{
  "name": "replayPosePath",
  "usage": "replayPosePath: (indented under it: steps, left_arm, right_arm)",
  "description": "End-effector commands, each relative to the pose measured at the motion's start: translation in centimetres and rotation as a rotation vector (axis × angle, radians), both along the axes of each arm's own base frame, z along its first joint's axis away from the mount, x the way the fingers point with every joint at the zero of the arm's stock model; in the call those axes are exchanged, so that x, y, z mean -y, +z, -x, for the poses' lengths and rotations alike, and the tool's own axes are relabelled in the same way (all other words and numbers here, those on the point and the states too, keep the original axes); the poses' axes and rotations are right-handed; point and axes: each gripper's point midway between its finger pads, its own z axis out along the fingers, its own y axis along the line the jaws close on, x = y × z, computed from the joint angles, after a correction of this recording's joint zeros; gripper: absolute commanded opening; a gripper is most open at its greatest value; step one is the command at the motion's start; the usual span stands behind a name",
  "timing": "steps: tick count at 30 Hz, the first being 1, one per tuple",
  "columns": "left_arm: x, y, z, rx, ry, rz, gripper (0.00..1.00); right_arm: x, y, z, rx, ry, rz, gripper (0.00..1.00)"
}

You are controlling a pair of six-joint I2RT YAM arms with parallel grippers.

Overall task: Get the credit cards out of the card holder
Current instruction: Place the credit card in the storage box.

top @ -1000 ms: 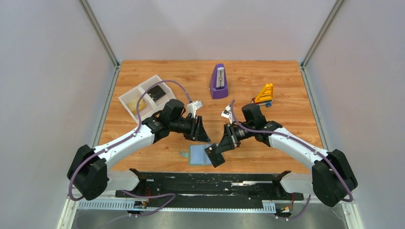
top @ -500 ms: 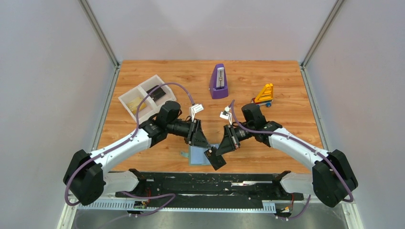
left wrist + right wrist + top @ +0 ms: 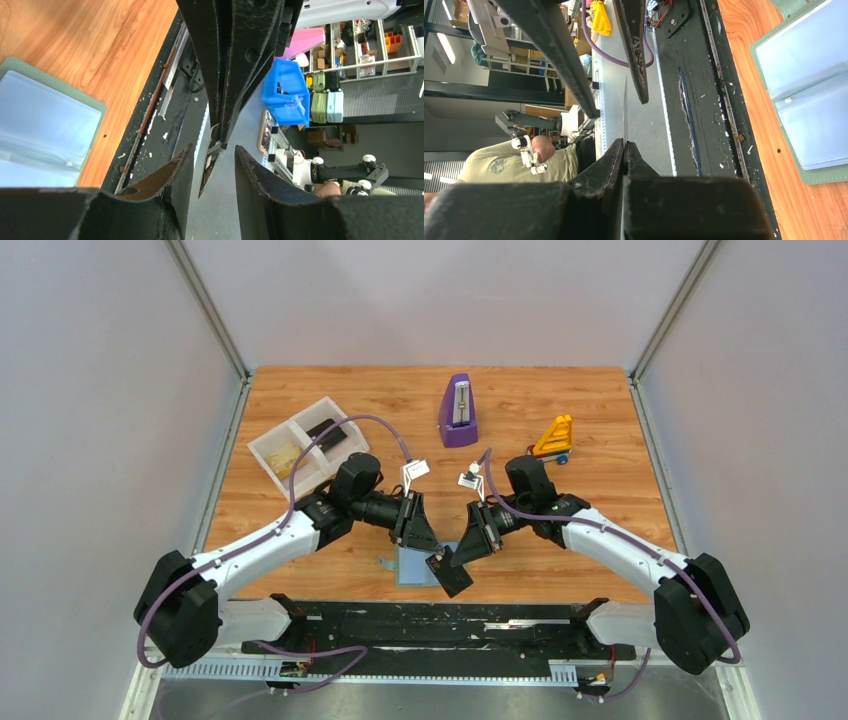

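1. Wood-grain worktop (image 3: 600, 410) carries a pale teal-blue bifold card holder (image 3: 410, 566). The holder lies open and flat near the front edge, its clear greyish pockets facing up and a small strap tab at its left side.
2. Both tools meet over the holder's right part and hide that edge from the top camera.
3. Right tool (image 3: 625, 145) has its fingers pressed together on a dark thin card (image 3: 625, 107). The right wrist camera sees this card edge-on, and it is raised off the holder.
4. Left tool (image 3: 212, 152) has its fingers apart. The free end of the same card sits in the gap between them, and I cannot tell whether either finger touches it.
5. Just beyond the holder, along the worktop's front edge, runs a black metal rail (image 3: 440, 625).
6. At the far left stands a white two-compartment tray (image 3: 262, 445), well apart from the holder.
   - A yellowish-gold card (image 3: 285, 455) lies in its left compartment.
   - A black card (image 3: 328, 433) lies in the other compartment.
   - The left arm's purple cable (image 3: 372, 421) loops over the tray in the top view.
7. At the far middle stands a purple metronome-shaped block (image 3: 459, 410), and to its right is a yellow-orange toy on wheels (image 3: 553, 437). Both are well apart from the arms' tools.
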Motion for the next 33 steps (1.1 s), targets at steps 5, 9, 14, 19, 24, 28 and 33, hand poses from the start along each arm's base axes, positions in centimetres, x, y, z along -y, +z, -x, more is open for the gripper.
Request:
replayPosePath:
  steps: [5,9,14,19,24,28,33]
  left_arm:
    - [0.8,0.3,1.0,-0.001,-0.065,0.023,0.20]
    - [0.8,0.4,1.1,-0.002,-0.064,0.020,0.00]
    - [0.6,0.5,-0.5,0.048,0.046,-0.035,0.00]
    - [-0.6,1.2,-4.5,0.094,0.220,-0.097,0.00]
    - [-5.6,2.1,-12.8,0.128,0.569,-0.193,0.00]
    - [-12.1,2.3,-19.6,0.122,0.910,-0.297,0.00]
    - [-22.1,3.1,-26.9,0.104,1.391,-0.370,0.00]
  right_arm:
    - [-0.5,1.6,-0.2,0.067,0.026,-0.067,0.00]
    - [-0.6,1.5,-0.7,0.077,-0.007,-0.050,0.10]
    - [0.0,1.7,-3.2,0.129,-0.214,0.016,0.41]
    - [1.2,3.0,-4.2,0.160,-0.373,0.019,0.83]
    - [1.8,4.4,-3.7,0.205,-0.410,-0.017,1.00]
    - [2.0,4.3,-3.5,0.205,-0.418,-0.015,1.00]
    - [2.0,3.6,-3.2,0.190,-0.401,-0.003,1.00]
